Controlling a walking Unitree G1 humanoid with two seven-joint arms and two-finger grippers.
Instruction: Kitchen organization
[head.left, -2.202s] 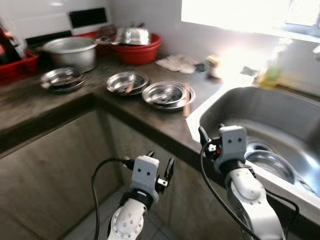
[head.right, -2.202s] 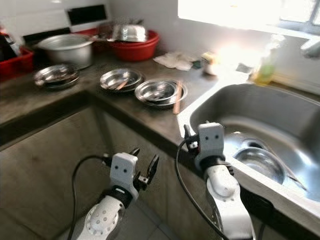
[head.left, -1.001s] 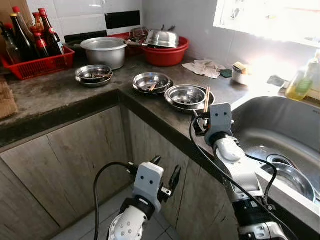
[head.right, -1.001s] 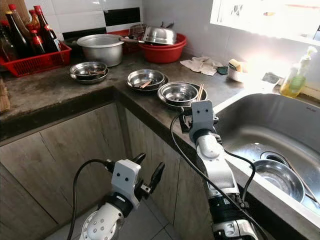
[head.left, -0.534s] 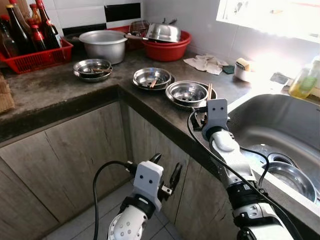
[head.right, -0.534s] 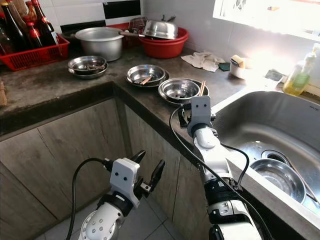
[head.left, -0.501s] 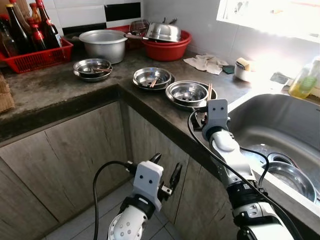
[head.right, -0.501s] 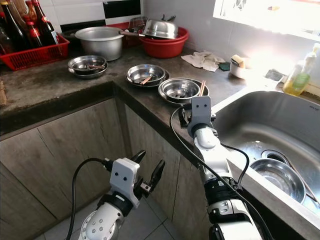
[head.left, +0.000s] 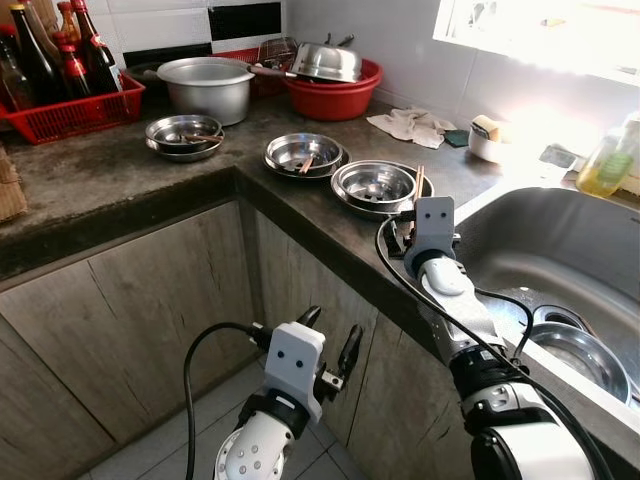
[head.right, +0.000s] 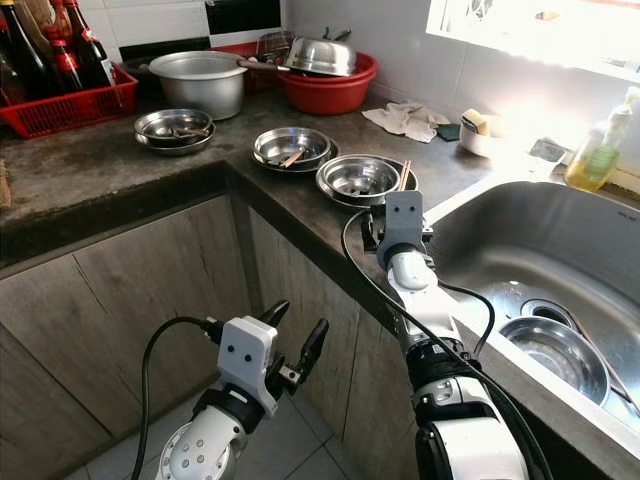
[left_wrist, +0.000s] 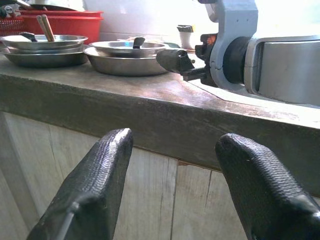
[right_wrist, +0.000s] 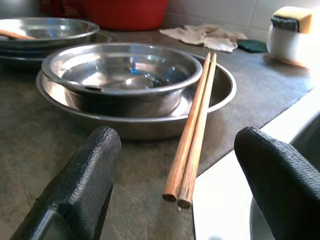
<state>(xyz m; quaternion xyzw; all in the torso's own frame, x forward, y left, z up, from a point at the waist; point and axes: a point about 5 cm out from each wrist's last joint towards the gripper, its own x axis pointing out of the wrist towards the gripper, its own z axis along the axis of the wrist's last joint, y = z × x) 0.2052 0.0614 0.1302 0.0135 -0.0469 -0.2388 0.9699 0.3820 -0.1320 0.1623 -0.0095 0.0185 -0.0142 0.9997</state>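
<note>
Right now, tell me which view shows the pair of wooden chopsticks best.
The right wrist view: the pair of wooden chopsticks lies close up, leaning on the steel plate's rim between open fingers. Both eye views show them small, partly behind the right gripper.

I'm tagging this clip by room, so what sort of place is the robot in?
A home kitchen, most likely: a stainless sink set in a dark countertop, steel bowls with chopsticks beside it, and sauce bottles in a red basket.
</note>
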